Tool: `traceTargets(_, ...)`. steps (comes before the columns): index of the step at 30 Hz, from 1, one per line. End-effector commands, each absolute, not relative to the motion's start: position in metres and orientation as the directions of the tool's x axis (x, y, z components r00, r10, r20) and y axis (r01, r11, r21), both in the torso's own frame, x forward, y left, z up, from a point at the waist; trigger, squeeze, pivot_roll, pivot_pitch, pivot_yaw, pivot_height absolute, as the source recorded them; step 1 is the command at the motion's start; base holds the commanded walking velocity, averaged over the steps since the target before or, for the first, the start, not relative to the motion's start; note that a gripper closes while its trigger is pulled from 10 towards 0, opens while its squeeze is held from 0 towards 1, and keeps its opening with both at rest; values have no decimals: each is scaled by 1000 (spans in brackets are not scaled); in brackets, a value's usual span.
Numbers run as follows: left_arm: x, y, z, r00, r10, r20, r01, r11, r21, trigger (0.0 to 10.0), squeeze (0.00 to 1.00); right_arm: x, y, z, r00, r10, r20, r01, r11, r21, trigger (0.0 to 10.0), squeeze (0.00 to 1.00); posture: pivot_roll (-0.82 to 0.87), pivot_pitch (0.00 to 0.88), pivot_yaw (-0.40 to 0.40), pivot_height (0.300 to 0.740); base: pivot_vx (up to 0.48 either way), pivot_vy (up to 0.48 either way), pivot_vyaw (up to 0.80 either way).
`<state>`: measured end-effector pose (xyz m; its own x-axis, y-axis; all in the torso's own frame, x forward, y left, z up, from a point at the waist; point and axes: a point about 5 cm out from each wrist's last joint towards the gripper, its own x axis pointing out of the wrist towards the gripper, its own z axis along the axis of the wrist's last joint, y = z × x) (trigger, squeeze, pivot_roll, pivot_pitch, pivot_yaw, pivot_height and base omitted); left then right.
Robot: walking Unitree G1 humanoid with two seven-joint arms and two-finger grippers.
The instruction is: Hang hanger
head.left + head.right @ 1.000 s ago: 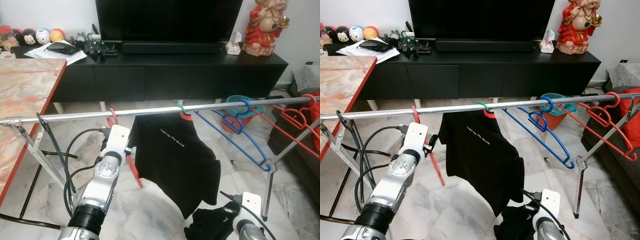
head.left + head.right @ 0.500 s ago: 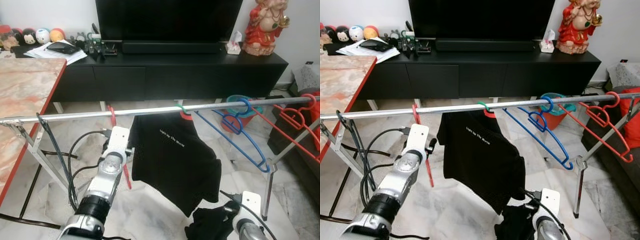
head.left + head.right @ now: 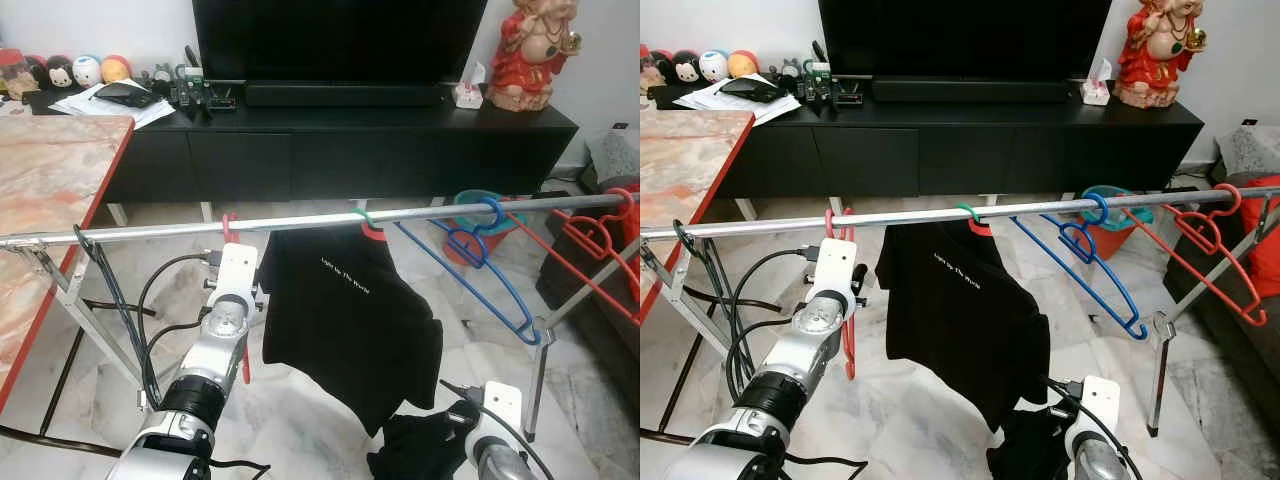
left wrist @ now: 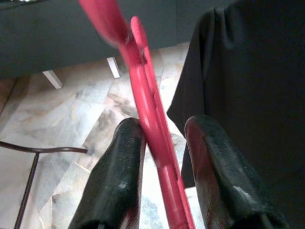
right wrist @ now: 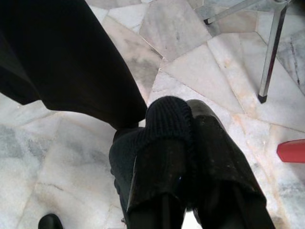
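Observation:
A red hanger [image 3: 246, 366] has its hook over the silver rail [image 3: 300, 221] and hangs straight down beside a black T-shirt [image 3: 345, 320]. My left gripper [image 4: 164, 126] is just below the rail with the red hanger [image 4: 152, 138] between its black fingers [image 4: 119, 176]. They stand slightly apart, with a gap on one side. Low at the right, my right gripper [image 5: 188, 124] is shut on a black knitted cloth [image 5: 164, 119], seen as a dark bundle [image 3: 420, 445] above the floor.
The T-shirt hangs on a green hanger [image 3: 362, 215]. Blue hangers [image 3: 480, 255] and red hangers [image 3: 600, 235] crowd the rail's right end. Behind are a black TV console [image 3: 400, 140], a marble table [image 3: 50, 180] at the left, cables [image 3: 150, 310] and a rack leg [image 3: 535, 385].
The red hanger has swung from a tilt toward the T-shirt to hanging straight down. My left arm has drawn in closer under the rail. The right gripper keeps the black cloth.

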<state>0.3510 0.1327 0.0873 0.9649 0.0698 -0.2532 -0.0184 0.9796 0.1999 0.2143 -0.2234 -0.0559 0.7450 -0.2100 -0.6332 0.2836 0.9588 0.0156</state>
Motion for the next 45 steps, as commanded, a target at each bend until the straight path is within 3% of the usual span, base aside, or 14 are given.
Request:
traceTargets(1, 353, 129, 90, 968, 62, -242, -14, 981, 194, 0, 0, 218, -228, -52, 751, -221, -622, 290, 957, 11, 10000, 0, -6, 0, -90, 740, 0, 0, 0)
traceTargets(7, 352, 127, 84, 964, 55, -260, -3, 980, 197, 0, 0, 219, -227, -52, 752, -219, -622, 290, 957, 13, 10000, 0, -7, 0, -88, 740, 0, 0, 0)
traceTargets(8, 352, 127, 82, 961, 50, -272, 5, 980, 197, 1647, 0, 219, -227, -52, 752, -218, -622, 289, 957, 15, 10000, 0, -8, 0, -87, 740, 0, 0, 0)
traceTargets(9, 352, 126, 81, 960, 48, -277, 8, 980, 198, 4588, 0, 218, -227, -52, 752, -217, -623, 289, 957, 15, 10000, 0, -8, 0, -87, 740, 0, 0, 0)
traceTargets(10, 351, 126, 80, 959, 46, -280, 11, 980, 199, 4588, 0, 218, -227, -53, 752, -216, -623, 289, 957, 16, 10000, 0, -8, 0, -87, 740, 0, 0, 0)
traceTargets(11, 351, 125, 79, 958, 43, -284, 14, 980, 197, 10000, 0, 218, -227, -53, 752, -215, -623, 288, 958, 17, 10000, 0, -9, 0, -87, 740, 0, 0, 0)
traceTargets(34, 349, 112, 71, 950, -27, -313, 91, 977, 191, 10000, 0, 219, -227, -53, 752, -204, -627, 278, 960, 21, 10000, 0, -11, 0, -93, 740, 0, 0, 0)
traceTargets(35, 349, 111, 71, 950, -28, -311, 91, 977, 193, 10000, 1000, 219, -227, -53, 752, -204, -627, 278, 960, 21, 10000, 0, -11, 0, -93, 740, 0, 0, 0)
traceTargets(39, 350, 111, 72, 951, -26, -308, 89, 977, 193, 10000, 980, 219, -227, -53, 752, -203, -627, 277, 961, 22, 10000, 0, -13, 0, -93, 740, 0, 0, 0)
traceTargets(40, 351, 110, 73, 951, -26, -307, 89, 977, 194, 10000, 0, 219, -227, -53, 752, -202, -628, 277, 961, 22, 10000, 0, -13, 0, -94, 740, 0, 0, 0)
traceTargets(45, 354, 110, 76, 953, -24, -304, 87, 977, 196, 10000, 0, 219, -227, -53, 751, -201, -628, 276, 961, 22, 10000, 0, -15, 0, -94, 740, 0, 0, 0)
